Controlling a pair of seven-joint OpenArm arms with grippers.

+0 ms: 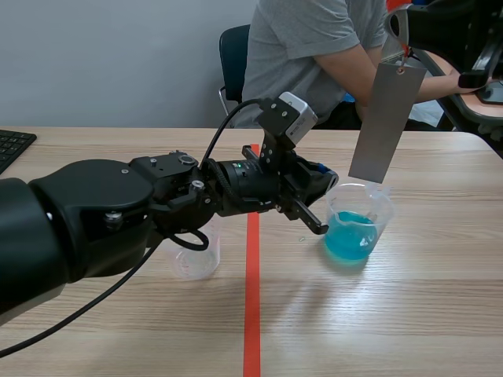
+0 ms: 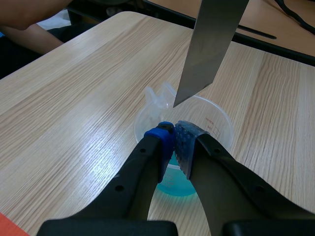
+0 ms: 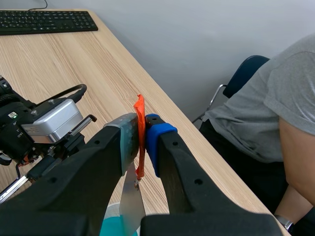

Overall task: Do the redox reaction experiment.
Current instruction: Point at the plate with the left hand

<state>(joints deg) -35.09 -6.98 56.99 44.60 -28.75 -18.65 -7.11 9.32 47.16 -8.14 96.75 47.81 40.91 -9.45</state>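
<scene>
The beaker (image 2: 219, 118) of blue liquid (image 1: 349, 237) is standing free near the left gripper (image 2: 173, 136), whose fingers are closed on nothing. Just above it a grey metal plate (image 1: 385, 122) is being dangled by its orange-red tab (image 3: 140, 112) — clamped tight in the right gripper (image 3: 142, 132).

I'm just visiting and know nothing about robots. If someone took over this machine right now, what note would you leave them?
Left gripper: shut on nothing, near the beaker's rim.
Right gripper: shut on the orange tag; the metal plate hangs from it.
Plate: tilted, lower end just above the beaker, clear of the blue liquid.
Done: plate held over the beaker.
Left: likely lower the plate into the liquid.
An empty beaker stands under the left arm.
</scene>
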